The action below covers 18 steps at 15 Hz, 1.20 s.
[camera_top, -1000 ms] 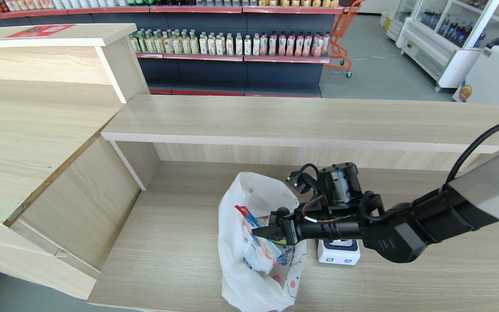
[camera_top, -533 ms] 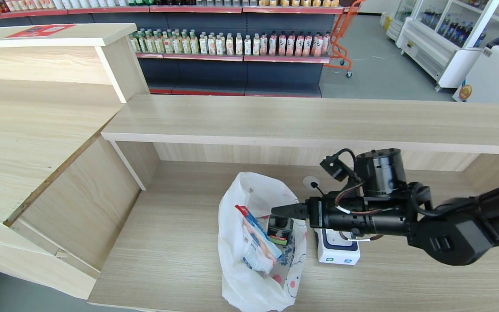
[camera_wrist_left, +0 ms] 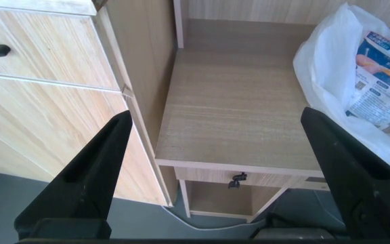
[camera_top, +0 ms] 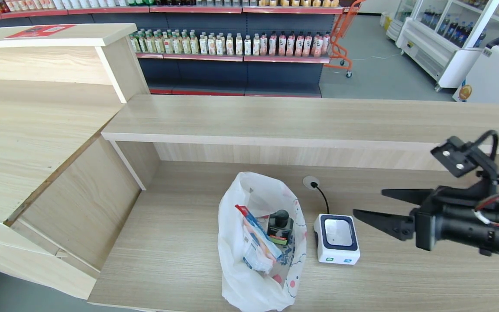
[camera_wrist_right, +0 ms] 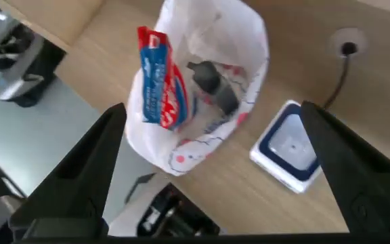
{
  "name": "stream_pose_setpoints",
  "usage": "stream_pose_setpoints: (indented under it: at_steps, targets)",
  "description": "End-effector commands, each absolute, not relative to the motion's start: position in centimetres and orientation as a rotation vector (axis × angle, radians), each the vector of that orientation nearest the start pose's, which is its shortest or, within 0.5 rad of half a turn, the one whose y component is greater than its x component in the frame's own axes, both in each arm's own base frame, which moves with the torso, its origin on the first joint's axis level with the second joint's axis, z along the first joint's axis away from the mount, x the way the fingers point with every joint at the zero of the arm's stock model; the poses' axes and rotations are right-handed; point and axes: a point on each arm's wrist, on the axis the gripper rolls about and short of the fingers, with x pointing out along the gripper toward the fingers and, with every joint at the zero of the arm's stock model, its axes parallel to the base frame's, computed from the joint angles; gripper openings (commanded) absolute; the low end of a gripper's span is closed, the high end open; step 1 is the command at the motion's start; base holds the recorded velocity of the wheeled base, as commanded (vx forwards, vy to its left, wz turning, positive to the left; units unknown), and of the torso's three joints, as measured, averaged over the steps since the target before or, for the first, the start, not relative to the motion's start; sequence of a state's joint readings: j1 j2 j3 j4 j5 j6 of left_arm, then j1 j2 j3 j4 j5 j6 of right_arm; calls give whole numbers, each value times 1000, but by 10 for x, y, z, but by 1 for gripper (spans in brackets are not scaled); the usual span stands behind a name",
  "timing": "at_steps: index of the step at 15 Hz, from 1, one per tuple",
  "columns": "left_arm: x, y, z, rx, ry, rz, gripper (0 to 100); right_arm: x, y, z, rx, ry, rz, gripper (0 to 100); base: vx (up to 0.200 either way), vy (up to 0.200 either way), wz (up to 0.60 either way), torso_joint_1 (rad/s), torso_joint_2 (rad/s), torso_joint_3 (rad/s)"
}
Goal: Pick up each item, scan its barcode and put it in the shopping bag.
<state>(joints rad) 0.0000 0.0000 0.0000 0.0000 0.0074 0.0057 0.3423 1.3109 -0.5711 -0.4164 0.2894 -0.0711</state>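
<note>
1. The white plastic bag, with a pink-and-blue cartoon print, stands open on the counter, just left of the scanner.
2. Inside it a red, white and blue packet leans upright, with a dark bottle with a black cap right beside it.
3. The packet has some print and the bottle has a red-striped label, all too small to read.
4. The right gripper hangs level over the counter to the right of the scanner. Its fingers point toward the bag, spread wide, nothing in them.
5. The left gripper sits off the counter's near-left corner by the drawers, fingers wide apart too, holding nothing.
</note>
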Motion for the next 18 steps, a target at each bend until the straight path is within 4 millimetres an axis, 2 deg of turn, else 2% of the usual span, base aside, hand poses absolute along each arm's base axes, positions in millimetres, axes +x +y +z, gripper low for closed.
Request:
stream_pose_setpoints:
  at_steps: [1, 2, 3, 4, 5, 8, 11, 18]
  targets:
    - [-23, 0, 76, 6, 2, 8, 100, 101, 26, 174, -155, 202, 314, 100, 0, 0, 0, 0, 0, 0]
    - [-23, 0, 76, 6, 2, 6, 100, 81, 18, 161, -139, 190, 229, 100, 0, 0, 0, 0, 0, 0]
    - [-23, 0, 76, 6, 2, 6, 100, 53, 9, 137, -108, 171, 144, 100, 0, 0, 0, 0, 0, 0]
    - [-23, 0, 76, 6, 2, 9, 100, 43, 6, 127, -104, 152, 128, 100, 0, 0, 0, 0, 0, 0]
    - [-23, 0, 76, 6, 2, 8, 100, 21, 1, 111, -88, 100, 69, 100, 0, 0, 0, 0, 0, 0]
    - [-23, 0, 76, 6, 2, 6, 100, -15, 0, 75, -39, 142, -63, 100, 0, 0, 0, 0, 0, 0]
    - [-23, 0, 76, 6, 2, 8, 100, -24, 0, 73, 7, 43, -34, 100, 0, 0, 0, 0, 0, 0]
    - [-23, 0, 76, 6, 2, 8, 100, -24, -1, 74, 8, 40, -46, 100, 0, 0, 0, 0, 0, 0]
